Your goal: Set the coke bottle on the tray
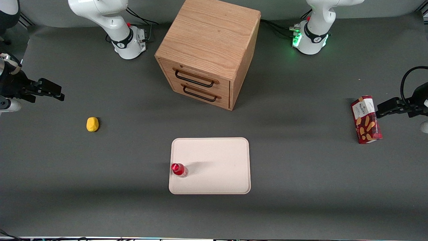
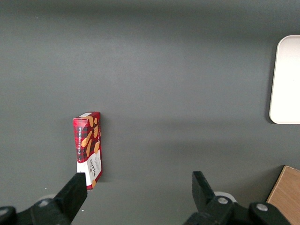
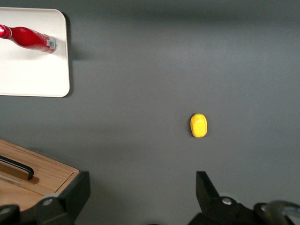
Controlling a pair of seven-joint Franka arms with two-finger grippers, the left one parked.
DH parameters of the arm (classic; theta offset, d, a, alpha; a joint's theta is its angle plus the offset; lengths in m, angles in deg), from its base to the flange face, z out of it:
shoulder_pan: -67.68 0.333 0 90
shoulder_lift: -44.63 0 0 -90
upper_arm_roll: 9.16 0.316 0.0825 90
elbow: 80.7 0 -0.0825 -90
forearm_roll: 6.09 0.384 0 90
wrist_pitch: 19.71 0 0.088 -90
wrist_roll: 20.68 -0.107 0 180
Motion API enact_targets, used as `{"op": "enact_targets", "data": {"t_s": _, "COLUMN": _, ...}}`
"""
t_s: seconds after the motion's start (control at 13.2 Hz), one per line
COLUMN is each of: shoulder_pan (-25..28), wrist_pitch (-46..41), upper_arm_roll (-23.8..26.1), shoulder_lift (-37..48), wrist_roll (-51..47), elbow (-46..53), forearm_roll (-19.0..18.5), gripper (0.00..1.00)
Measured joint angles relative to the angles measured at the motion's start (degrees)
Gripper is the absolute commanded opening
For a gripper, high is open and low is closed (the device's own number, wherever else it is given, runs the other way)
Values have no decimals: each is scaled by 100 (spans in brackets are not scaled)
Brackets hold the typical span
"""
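The coke bottle (image 1: 179, 169) (image 3: 28, 37) stands upright on the pale tray (image 1: 217, 160) (image 3: 33, 75), close to the tray's edge toward the working arm's end of the table. It is small and red, with a red cap and a red base. My right gripper (image 1: 58, 93) (image 3: 142, 180) hangs open and empty well away from the tray, at the working arm's end, above bare grey table. Nothing lies between its fingers (image 3: 77, 187). The tray's edge (image 2: 286, 79) also shows in the left wrist view.
A yellow lump (image 1: 92, 124) (image 3: 198, 125) lies on the table between the gripper and the tray. A wooden two-drawer cabinet (image 1: 207, 50) (image 3: 33, 173) stands farther from the front camera than the tray. A red snack box (image 1: 366, 119) (image 2: 88, 149) lies toward the parked arm's end.
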Motion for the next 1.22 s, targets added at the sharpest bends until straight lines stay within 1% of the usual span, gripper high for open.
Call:
{"op": "enact_targets", "data": {"t_s": 0.3, "shoulder_pan": -244, "wrist_pitch": 211, "upper_arm_roll": 7, "shoulder_lift": 32, "wrist_roll": 338, "elbow": -110, "forearm_roll": 0, "gripper": 100}}
{"op": "enact_targets", "data": {"t_s": 0.53, "shoulder_pan": -226, "wrist_pitch": 379, "upper_arm_roll": 39, "shoulder_lift": 32, "wrist_roll": 302, "elbow": -168, "forearm_roll": 0, "gripper": 100}}
{"op": "enact_targets", "data": {"t_s": 1.22, "shoulder_pan": -201, "wrist_pitch": 480, "upper_arm_roll": 49, "shoulder_lift": 55, "wrist_roll": 172, "elbow": -161, "forearm_roll": 0, "gripper": 100}}
